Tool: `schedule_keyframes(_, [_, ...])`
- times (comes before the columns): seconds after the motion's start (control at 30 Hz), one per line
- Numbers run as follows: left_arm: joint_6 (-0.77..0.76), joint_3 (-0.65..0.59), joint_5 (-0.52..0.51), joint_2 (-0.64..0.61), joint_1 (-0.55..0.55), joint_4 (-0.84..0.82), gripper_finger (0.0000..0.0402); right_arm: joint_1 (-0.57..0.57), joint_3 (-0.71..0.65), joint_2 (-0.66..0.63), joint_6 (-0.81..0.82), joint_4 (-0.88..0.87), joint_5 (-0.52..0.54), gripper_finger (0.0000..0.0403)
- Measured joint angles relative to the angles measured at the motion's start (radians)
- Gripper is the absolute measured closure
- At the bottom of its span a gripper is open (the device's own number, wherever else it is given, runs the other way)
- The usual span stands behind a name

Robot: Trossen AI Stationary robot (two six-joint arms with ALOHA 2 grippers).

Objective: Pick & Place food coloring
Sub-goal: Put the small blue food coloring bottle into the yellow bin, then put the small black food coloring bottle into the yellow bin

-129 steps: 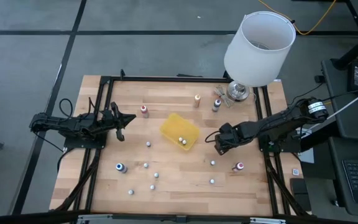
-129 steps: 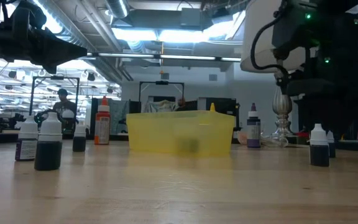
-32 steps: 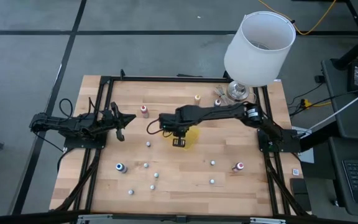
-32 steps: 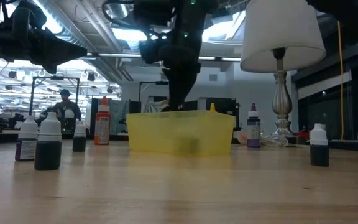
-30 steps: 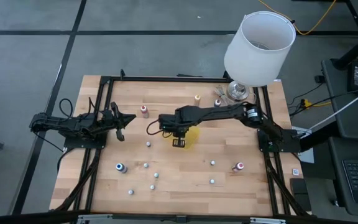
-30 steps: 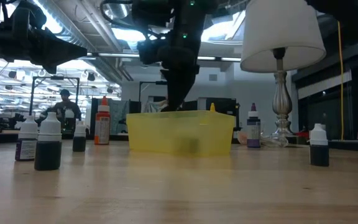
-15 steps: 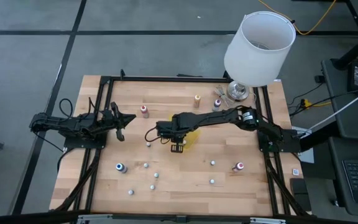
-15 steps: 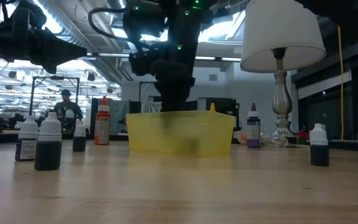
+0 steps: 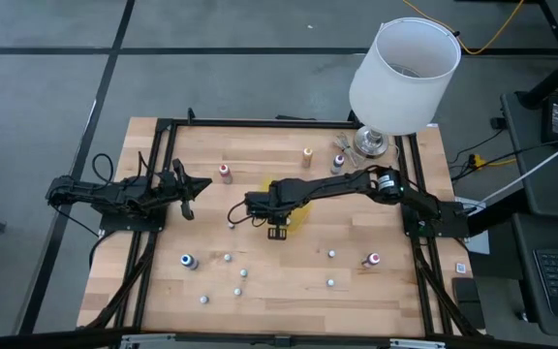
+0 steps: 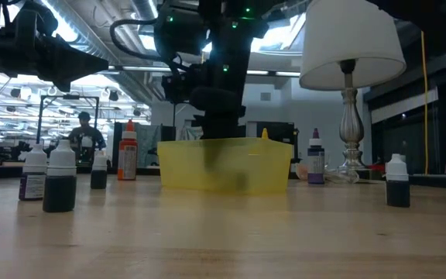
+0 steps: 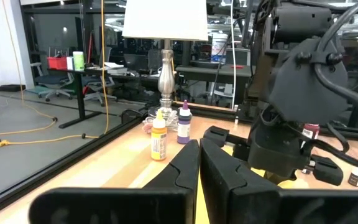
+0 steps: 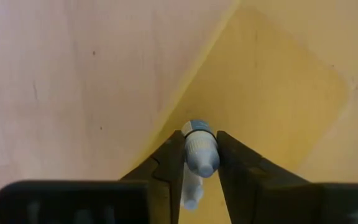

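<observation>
The right claw (image 12: pixel 194 162) pinched a whitish dropper bottle (image 12: pixel 199 149) over the yellow tray (image 12: pixel 272 106), probably to drop it inside. The left claw (image 11: pixel 199 163), pressed together, waited at the surface's (image 9: pixel 289 281) left side.

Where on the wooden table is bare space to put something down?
The wooden table is bare along its right front edge, and between the left gripper and the blue-capped bottle. It is crowded around the yellow tray and the right gripper.

I work in an open lab or workshop hall: exposed ceiling ducts (image 10: pixel 122 35) upper left, strip lights (image 10: pixel 207 43) top centre, rows of benches with a person (image 10: pixel 84 136) at far left.
</observation>
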Motion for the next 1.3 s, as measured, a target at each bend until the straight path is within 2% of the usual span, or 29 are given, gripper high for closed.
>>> schedule_keyframes(0.27, [0.000, 0.000, 0.000, 0.000, 0.000, 0.000, 0.0389, 0.000, 0.000, 0.000, 0.002, 0.003, 0.000, 0.0285])
schedule_keyframes(0.57, [0.000, 0.000, 0.000, 0.000, 0.000, 0.000, 0.0392, 0.000, 0.009, 0.000, 0.003, -0.016, 0.000, 0.0280])
schedule_keyframes(1.0, [0.000, 0.000, 0.000, 0.000, 0.000, 0.000, 0.0393, -0.001, 0.109, -0.002, 0.000, -0.117, 0.001, 0.0280])
schedule_keyframes(1.3, [0.000, 0.000, 0.000, 0.000, 0.000, 0.000, 0.0389, -0.003, 0.249, -0.002, 0.055, -0.265, 0.001, 0.0278])
